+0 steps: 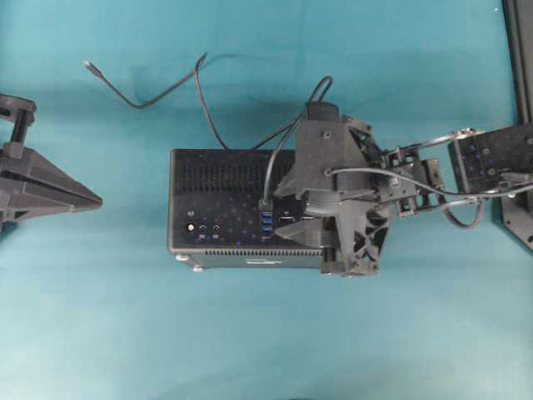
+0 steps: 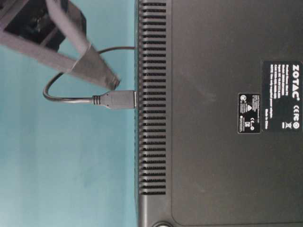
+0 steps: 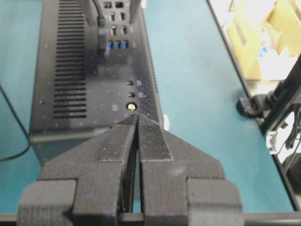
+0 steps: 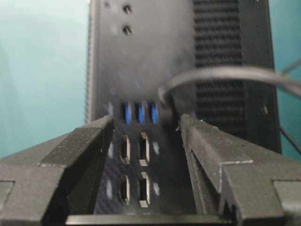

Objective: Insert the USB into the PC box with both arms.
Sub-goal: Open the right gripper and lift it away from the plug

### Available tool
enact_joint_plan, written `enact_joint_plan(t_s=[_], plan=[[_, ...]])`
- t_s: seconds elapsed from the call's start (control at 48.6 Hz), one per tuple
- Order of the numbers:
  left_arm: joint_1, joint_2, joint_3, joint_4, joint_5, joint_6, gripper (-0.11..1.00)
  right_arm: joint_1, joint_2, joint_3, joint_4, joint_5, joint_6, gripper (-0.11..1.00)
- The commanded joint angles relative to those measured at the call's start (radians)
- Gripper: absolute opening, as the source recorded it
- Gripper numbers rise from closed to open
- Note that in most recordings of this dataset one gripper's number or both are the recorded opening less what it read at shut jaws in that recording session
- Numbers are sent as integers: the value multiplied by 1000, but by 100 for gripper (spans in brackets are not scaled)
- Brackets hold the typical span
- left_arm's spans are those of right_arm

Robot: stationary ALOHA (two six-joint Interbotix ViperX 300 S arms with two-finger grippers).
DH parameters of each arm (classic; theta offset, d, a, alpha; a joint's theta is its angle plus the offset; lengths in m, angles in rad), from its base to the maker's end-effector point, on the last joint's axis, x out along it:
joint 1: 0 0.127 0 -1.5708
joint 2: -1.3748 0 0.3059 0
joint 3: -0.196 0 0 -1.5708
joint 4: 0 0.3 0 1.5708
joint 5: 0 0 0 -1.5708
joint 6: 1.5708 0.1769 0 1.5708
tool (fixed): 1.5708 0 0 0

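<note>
Sitting in a blue port of the PC box [image 1: 229,204], the USB [image 2: 118,99] is flanked by the released right hand [image 4: 146,125]; the clenched, empty left hand [image 3: 137,123] is well apart. Retreat is judged next.

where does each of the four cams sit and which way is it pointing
Overhead: above, looking straight down on the PC box; both arms show.
Table-level: low beside the box, facing its side; one right claw finger shows.
Left wrist: behind the shut left claw, looking along the box top.
Right wrist: behind the open right claw, facing the ports.
All four views share the plugged-in USB.
</note>
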Motion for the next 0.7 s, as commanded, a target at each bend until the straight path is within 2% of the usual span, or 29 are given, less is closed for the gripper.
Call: enact_joint_plan(t_s=[0.0, 0.371, 0.679], plan=[[-9, 0, -23, 2, -9, 2, 0, 0, -31, -18, -6, 8, 8, 64], [-21, 0, -25, 2, -9, 0, 0, 0, -84, 0, -17, 43, 8, 64], [-21, -25, -2, 2, -25, 2, 0, 0, -202, 57, -20, 87, 8, 64]])
